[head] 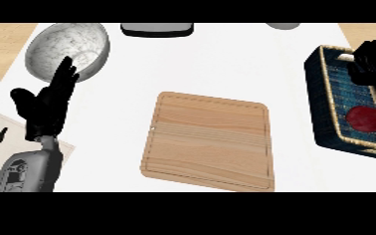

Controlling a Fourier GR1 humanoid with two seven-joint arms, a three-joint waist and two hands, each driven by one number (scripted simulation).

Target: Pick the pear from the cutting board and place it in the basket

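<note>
We see the red rounded pear [361, 118] lying inside the dark blue woven basket with a tan rim [323, 94] at the counter's right edge, well apart from the light wooden cutting board [208, 140] in the middle. Our black right hand [364, 62] shows over the basket's far end, apart from the pear; we cannot tell whether it is open or closed. Our black left hand [47, 104] rests at the left, fingers straight and spread, tips overlapping the grey marbled bowl [67, 47].
</note>
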